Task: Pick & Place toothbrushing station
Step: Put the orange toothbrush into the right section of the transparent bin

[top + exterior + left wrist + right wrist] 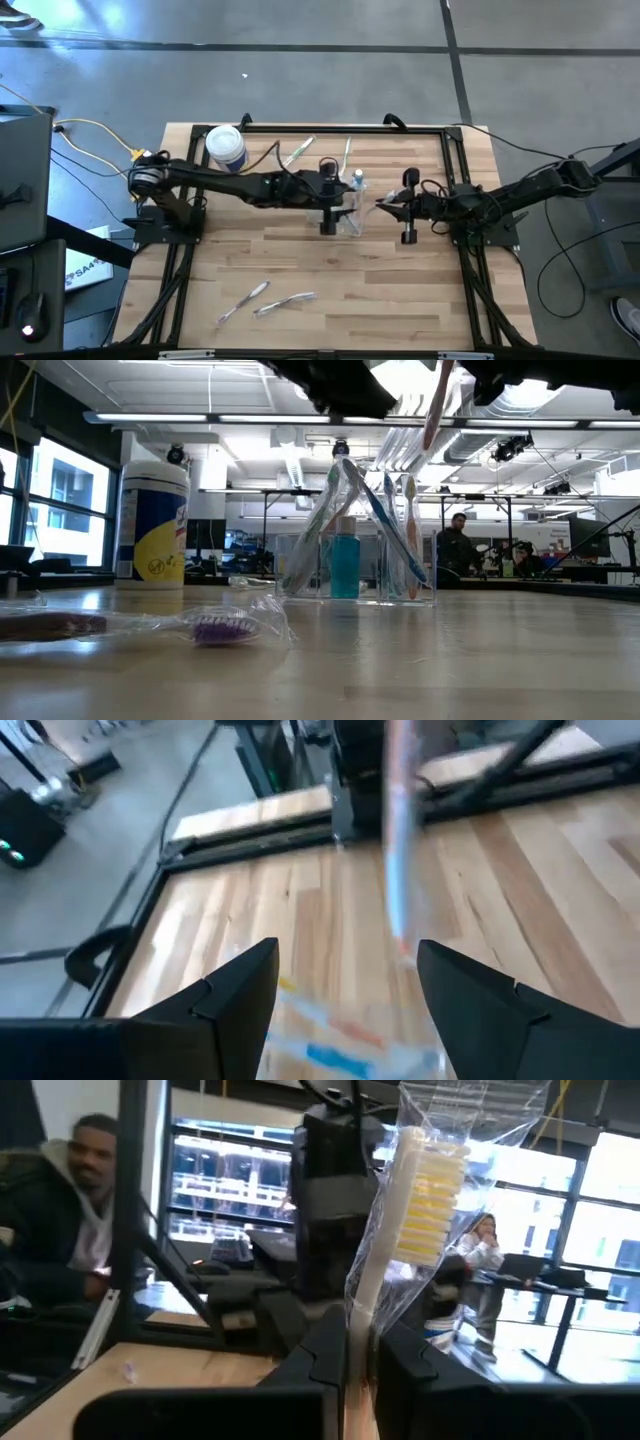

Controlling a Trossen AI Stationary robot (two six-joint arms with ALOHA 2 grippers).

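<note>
The toothbrushing station (362,560), a clear boxy plastic holder, stands upright near the middle of the wooden counter (330,270). In the low view it holds a small bottle of blue liquid (344,563) and about four toothbrushes leaning at angles, heads up, with its longer side running across that picture. From above it shows as a faint clear shape (352,205) between the two arms.

The left claw (328,222) hangs above the station; its two dark fingers (235,990) stand wide apart with nothing between them. The right claw (408,208) is near the station's side, its fingers closed on one wrapped toothbrush (415,1200), which stands upright with pale yellow bristles at the top inside a clear sleeve.

Two more wrapped toothbrushes (262,298) lie near the counter's front edge; one of them, with purple bristles (222,626), lies flat in its wrapper. Two further brushes (300,152) lie toward the far edge.

One white cylindrical tub (153,520) with a yellow label stands at the far left corner; its print cannot be read.

Beyond the counter, a person (70,1210) sits, and another person (482,1270) stands farther off.
</note>
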